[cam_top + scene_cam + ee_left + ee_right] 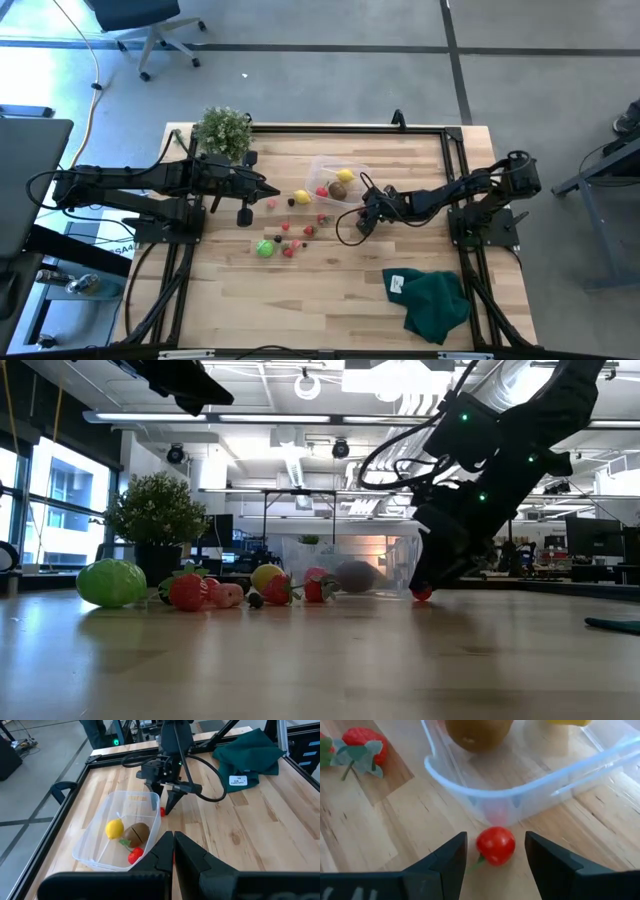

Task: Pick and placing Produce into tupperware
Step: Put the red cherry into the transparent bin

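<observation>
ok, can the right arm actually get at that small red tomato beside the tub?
Probably yes. The right gripper is open with its fingers on either side of the small red tomato. The tupperware wall sits close behind it, which may crowd the fingertips.

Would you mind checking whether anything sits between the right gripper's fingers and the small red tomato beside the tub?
Nothing visible does. The right gripper is open astride the small red tomato, which lies on the table just outside the tupperware wall, with gaps either side.
</observation>
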